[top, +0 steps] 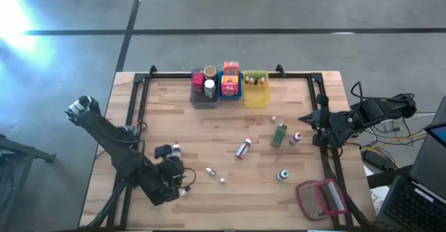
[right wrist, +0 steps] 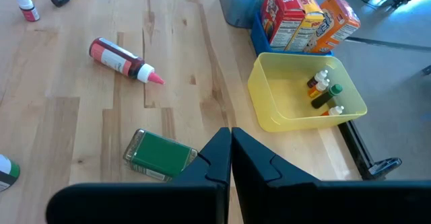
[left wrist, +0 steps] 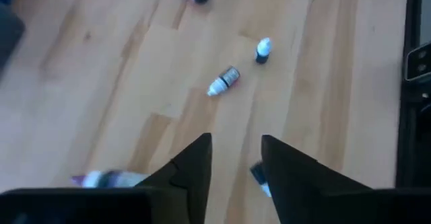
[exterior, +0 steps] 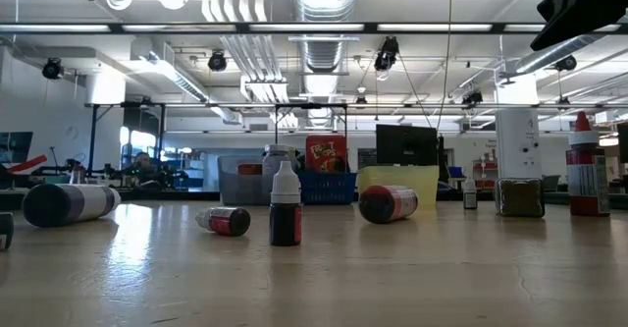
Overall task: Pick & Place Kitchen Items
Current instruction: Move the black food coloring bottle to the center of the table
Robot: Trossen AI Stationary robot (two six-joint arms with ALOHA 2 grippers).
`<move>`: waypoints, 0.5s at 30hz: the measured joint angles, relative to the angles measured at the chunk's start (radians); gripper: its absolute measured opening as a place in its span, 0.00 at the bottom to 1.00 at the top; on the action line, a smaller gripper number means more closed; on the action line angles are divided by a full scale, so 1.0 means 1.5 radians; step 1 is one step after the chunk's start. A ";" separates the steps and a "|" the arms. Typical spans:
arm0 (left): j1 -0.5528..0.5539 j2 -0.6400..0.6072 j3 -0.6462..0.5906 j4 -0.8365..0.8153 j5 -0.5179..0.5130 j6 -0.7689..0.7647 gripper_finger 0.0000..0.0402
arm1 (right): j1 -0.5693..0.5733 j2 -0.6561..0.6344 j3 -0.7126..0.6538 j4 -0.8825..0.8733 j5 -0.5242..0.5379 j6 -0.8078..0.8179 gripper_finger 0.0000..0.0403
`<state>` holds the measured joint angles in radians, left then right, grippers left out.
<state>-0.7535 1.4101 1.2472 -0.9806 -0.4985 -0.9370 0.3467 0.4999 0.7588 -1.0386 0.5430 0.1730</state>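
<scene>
Fingers of the left gripper stand slightly apart over bare wood at the table's seven o'clock, holding nothing. Just beyond them lie two tiny dropper bottles, one on its side, one upright. Toward the centre, a red squeeze bottle lies flat beside a green bottle. At three o'clock the right gripper waits with its fingers pressed together, empty. At twelve o'clock, the grey bin, blue bin with boxes, and yellow bin with small bottles stand in a row.
</scene>
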 joint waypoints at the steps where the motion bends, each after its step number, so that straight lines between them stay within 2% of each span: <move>1: 0.000 0.000 -0.007 0.012 0.007 -0.012 0.35 | 0.000 0.000 0.000 0.000 0.000 0.000 0.02; 7: 0.000 0.000 -0.057 0.118 -0.005 -0.031 0.37 | 0.000 0.000 0.000 0.000 0.000 0.000 0.02; 10: -0.014 0.001 -0.091 0.151 -0.011 -0.113 0.37 | 0.000 0.000 0.000 0.000 0.000 0.000 0.02; 15: -0.114 0.023 -0.129 0.155 -0.147 -0.265 0.37 | 0.000 0.000 0.000 0.000 0.000 0.000 0.02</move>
<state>-0.9248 1.4440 1.0543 -0.7485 -0.7187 -1.3349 0.3468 0.4999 0.7588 -1.0386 0.5429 0.1727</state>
